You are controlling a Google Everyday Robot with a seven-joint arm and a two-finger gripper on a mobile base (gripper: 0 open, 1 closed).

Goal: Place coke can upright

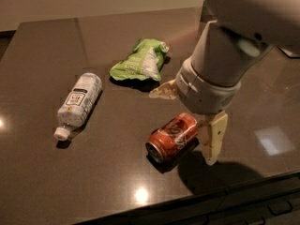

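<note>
Gripper (pixel 183 125) open over the toppled coke can (pixel 171 138).
The can lies on its side on the bench (pixel 47 182), near its front edge, between the spread fingers.

Red can (pixel 172 137) carried a white script logo, unreadable. Print on the bottle (pixel 78 102) label was illegible. Gripper (pixel 187 115) hung over the can, fingers spread.

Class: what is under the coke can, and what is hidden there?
The coke can lies sideways on the dark table; the patch beneath it is covered. The open hand hangs just above, a finger either side.
</note>
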